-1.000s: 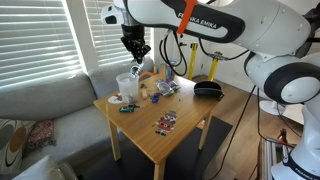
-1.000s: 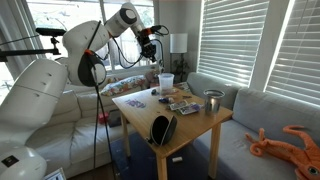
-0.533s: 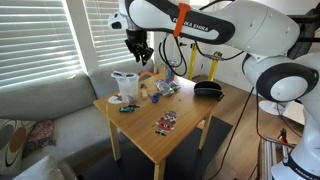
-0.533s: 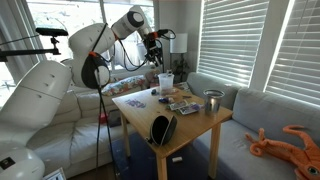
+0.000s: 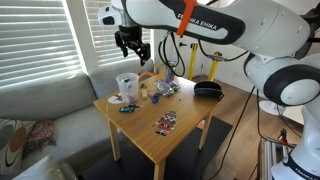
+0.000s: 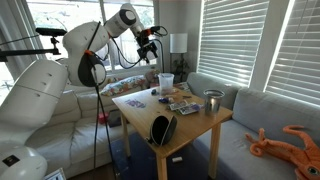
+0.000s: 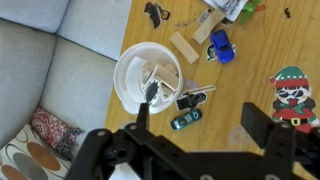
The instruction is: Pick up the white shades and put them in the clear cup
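Since half a second ago the claw has opened its fingers. It now hangs high above the clear cup, well apart from it. From the wrist view the claw is spread wide with nothing between its fingers.

The white shades look like they're sitting inside the clear cup. You can see pale frame pieces crossing the inside of it.

The surface is a light wooden table, pretty cluttered. The cup stands near one corner, by the grey sofa. Just beside the cup in the wrist view is a dark greenish toy car. Farther along are a wooden block and a blue toy car. A little elf figure lies flat by the edge of the view.

A black glasses case is at the far end. A shiny metal cup shows in an exterior view, with a lamp behind and an orange plush octopus on the couch.

Room is a living room with slatted blinds on some windows. Only readable writing is "FRANKA EMIKA" on the arm and "FRANKA" on its base.
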